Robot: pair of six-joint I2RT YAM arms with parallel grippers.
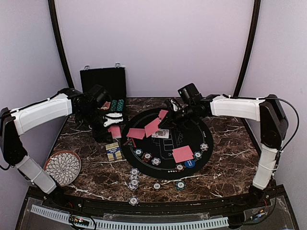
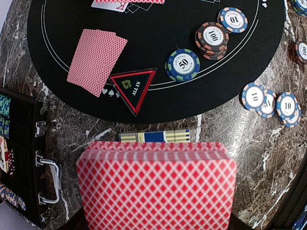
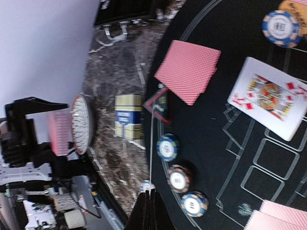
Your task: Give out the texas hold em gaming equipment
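Left gripper [image 1: 114, 125] is clamping a red-backed deck [image 2: 156, 187] above the marble table [image 1: 225, 158], just left of the black felt mat [image 1: 192, 136]; right gripper [image 1: 169, 108] is hovering over the mat's far edge, fingers [image 3: 149, 211] pressed together with a card [image 1: 163, 114] at the tips. Face-down cards [image 2: 96, 61] are lying beside the triangle marker [image 2: 133, 87], chips [image 2: 182, 64] are dotting the mat's near rim, and a face-up card [image 3: 268, 97] is lying mid-mat.
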